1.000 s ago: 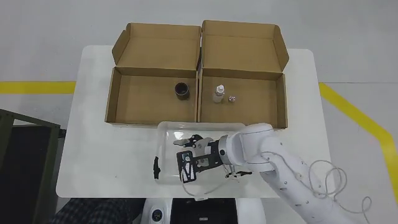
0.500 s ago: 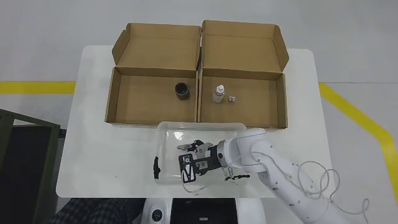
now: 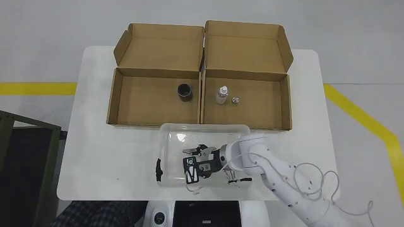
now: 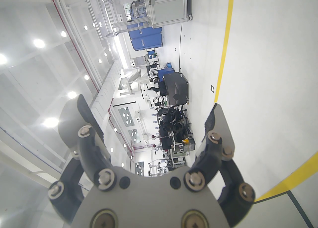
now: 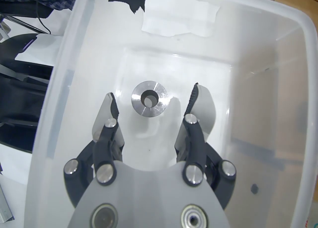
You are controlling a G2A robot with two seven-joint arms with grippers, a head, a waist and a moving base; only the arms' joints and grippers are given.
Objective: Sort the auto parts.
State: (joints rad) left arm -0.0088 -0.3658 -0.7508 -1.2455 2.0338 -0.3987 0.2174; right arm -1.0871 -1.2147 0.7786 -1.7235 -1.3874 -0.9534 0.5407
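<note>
The jaws of the left gripper (image 4: 149, 103) are spread, empty. Beyond the clear bin (image 3: 169, 132), a black ring (image 3: 184, 91) is seen in a cardboard box (image 3: 142, 101). Inside the bin, a metal bushing (image 5: 149, 102) lies, untouched, just beyond the spread jaws of the right gripper (image 5: 154, 93).

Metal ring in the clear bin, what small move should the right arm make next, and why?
Probably ease the right gripper slightly forward toward the metal ring before closing. Its jaws stand open, and the ring lies in the clear bin just beyond their tips, roughly centred between them, so closing now would likely miss it.
</note>
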